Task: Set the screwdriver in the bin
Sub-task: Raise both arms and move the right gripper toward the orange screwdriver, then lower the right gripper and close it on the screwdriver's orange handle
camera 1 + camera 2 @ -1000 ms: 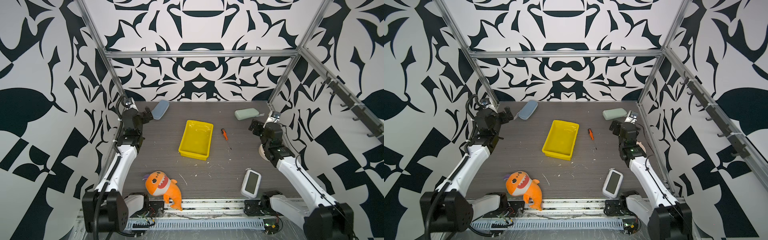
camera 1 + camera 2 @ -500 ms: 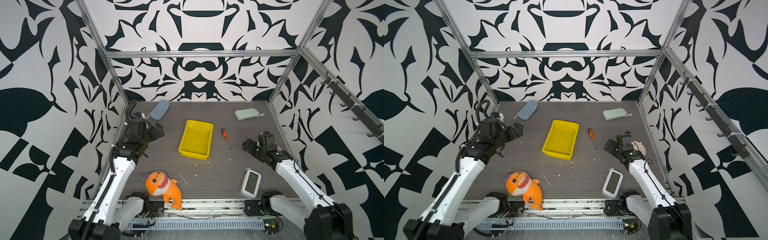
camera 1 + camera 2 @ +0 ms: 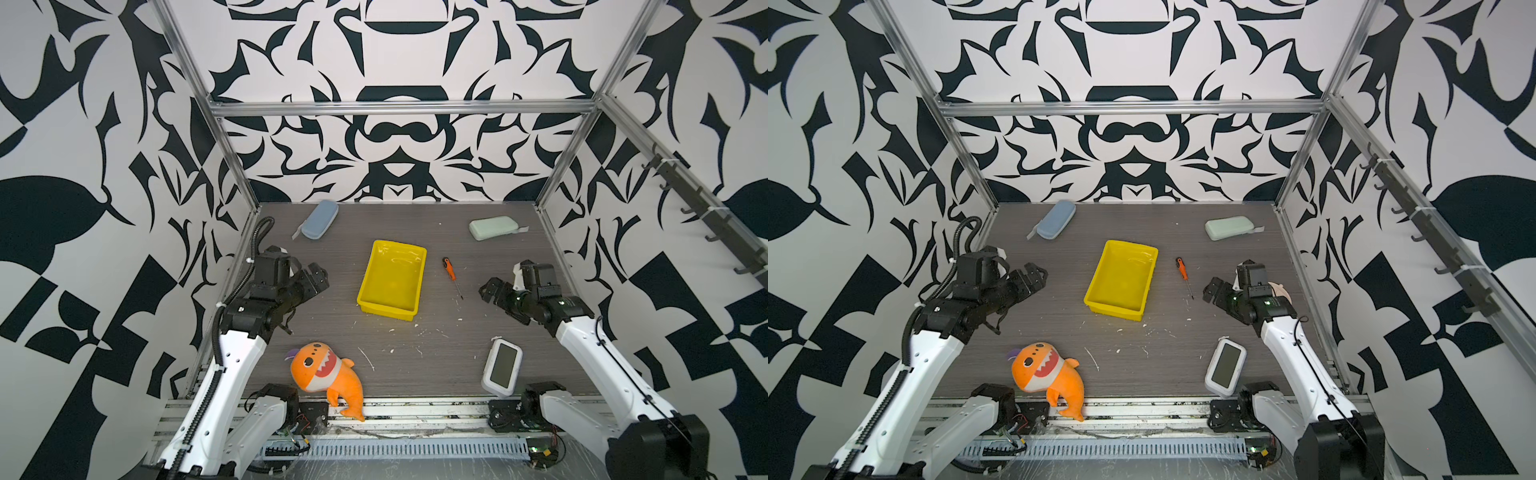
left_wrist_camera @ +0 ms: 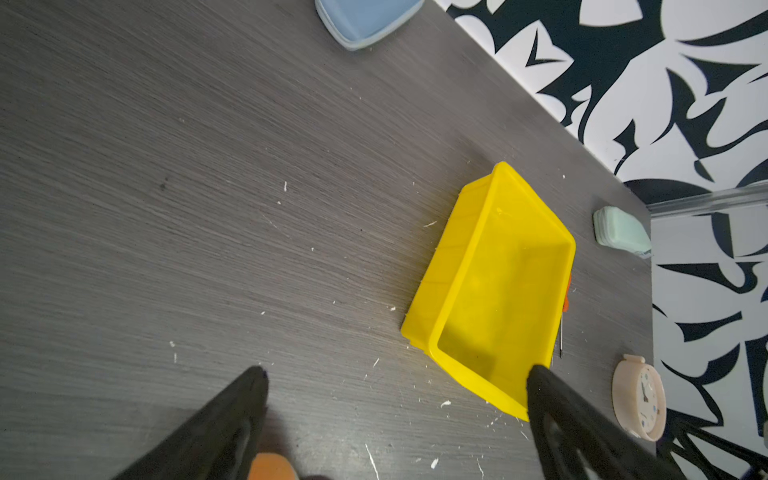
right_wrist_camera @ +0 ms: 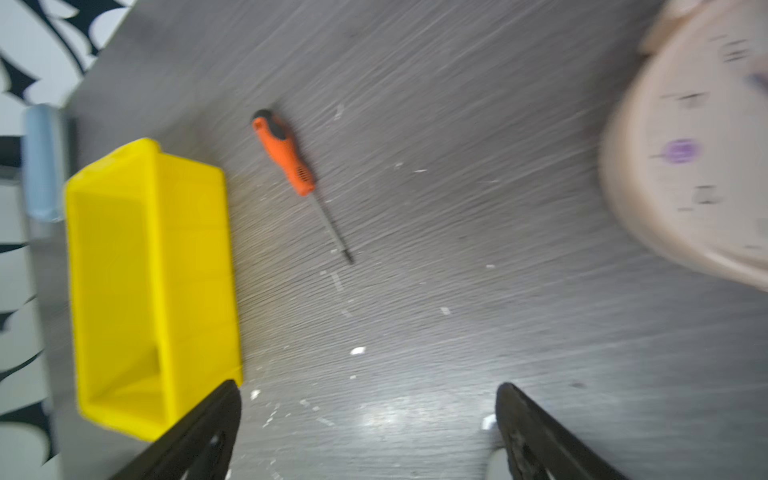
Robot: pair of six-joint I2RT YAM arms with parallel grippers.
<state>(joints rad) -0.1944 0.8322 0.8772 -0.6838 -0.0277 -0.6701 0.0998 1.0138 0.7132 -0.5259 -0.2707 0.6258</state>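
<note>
The screwdriver [image 3: 451, 272] lies flat on the dark table [image 3: 415, 357], just right of the yellow bin [image 3: 386, 311] and apart from it, held by nothing. Its long axis is turned clearly away from the bin's long side. The black-capped end of the orange handle points toward the back wall. The thin shaft points toward the front and slants a little to the right, toward the right gripper [image 3: 492, 291]. In the right wrist view the screwdriver [image 5: 291, 160] lies beside the bin's outer wall [image 5: 195, 257], and the gripper's two black fingers [image 5: 216, 415] stand wide apart over bare table with nothing between them. The left gripper [image 3: 318, 276] hangs over the table left of the bin. Its wrist view shows its fingers [image 4: 232, 415] spread wide and empty too. A round pale clock [image 4: 640, 397] lies near the table's right edge; the marks on its dial are too small or blurred to read.
</note>
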